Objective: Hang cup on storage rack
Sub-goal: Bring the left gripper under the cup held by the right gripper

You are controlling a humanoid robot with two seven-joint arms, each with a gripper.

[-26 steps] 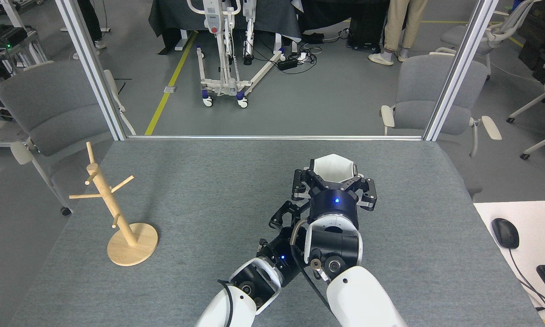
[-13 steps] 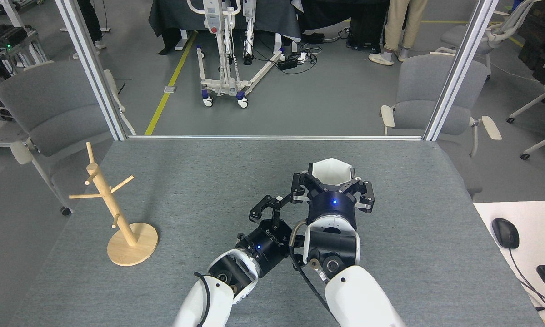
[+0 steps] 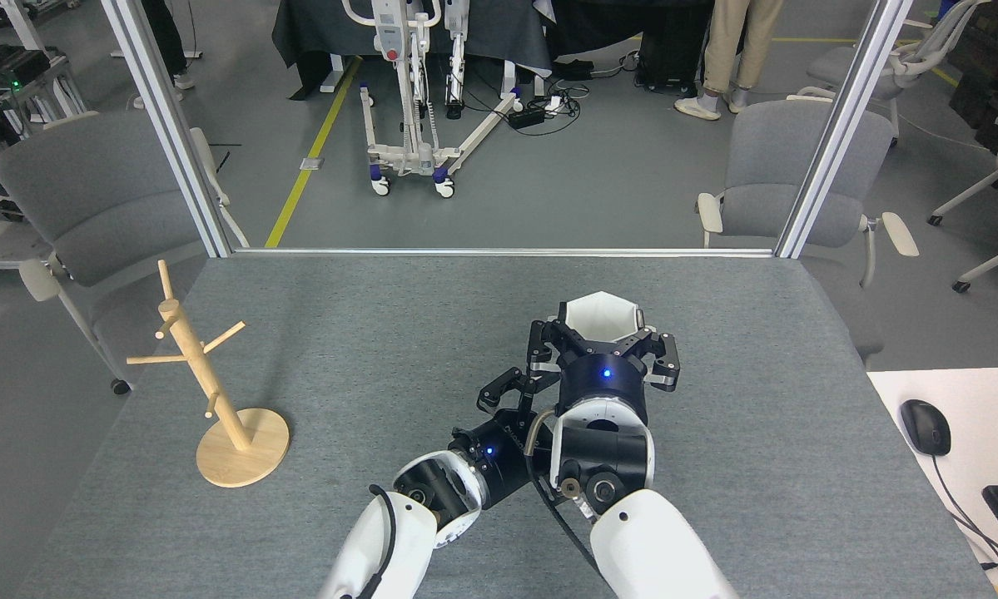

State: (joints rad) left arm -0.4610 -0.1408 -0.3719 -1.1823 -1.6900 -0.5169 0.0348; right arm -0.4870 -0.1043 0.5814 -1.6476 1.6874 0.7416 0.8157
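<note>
Cup (image 3: 600, 316) first: you have a small matte white piece with flat angular facets and a hexagonal rim, mouth facing up so you look down into its pale interior. It appears right of the middle of the grey table, toward the far half, and only its upper part shows because your right gripper (image 3: 603, 343) covers the near side. Whether its base rests on the cloth or is lifted clear, you cannot tell from this angle.

Your right arm comes up from the bottom edge, white forearm, then a black wrist with a blue light, pointing away from you. Its black fingers (image 3: 663, 359) spread to either side of the cup's near wall and look closed in against it, so the cup is gripped between them.

Your left arm enters lower left of that one and angles up to the right, tucked just beside the right wrist. The left gripper (image 3: 511, 389) has its fingers parted with nothing between them, and it stops short of the cup.

Well apart, near the table's left edge, you see the storage rack (image 3: 207, 383): a light wooden post leaning left on a round flat base, thin pegs sticking out, all of them bare.
</note>
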